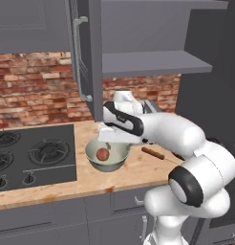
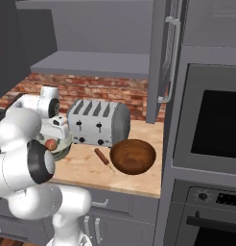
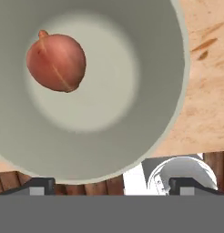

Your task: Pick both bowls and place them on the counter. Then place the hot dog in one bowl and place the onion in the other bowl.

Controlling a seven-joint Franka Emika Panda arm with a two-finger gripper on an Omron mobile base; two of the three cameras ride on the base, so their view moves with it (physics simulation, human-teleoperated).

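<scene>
Wood-grain bench [image 1: 138, 167] now carries both bowls, the onion [image 3: 56, 62] already lying in the grey-green bowl [image 3: 145, 113] under the gripper [image 3: 111, 184] with jaws spread and empty, while the hot dog [image 2: 104, 159] lies just beside the empty brown bowl [image 2: 133, 156], waiting.

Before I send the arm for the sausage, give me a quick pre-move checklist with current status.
1. Small round reddish-brown onion inside pale grey-green bowl: ok.
2. Claw open, holding nothing: ok.
3. Dark glossy reddish-brown bowl on the light tan wood-grain counter, nothing inside: ok.
4. Thin reddish-brown hot dog in a bowl: not ok, it lies on the counter beside the brown bowl.
5. Hot dog touching brown bowl: cannot tell.
</scene>
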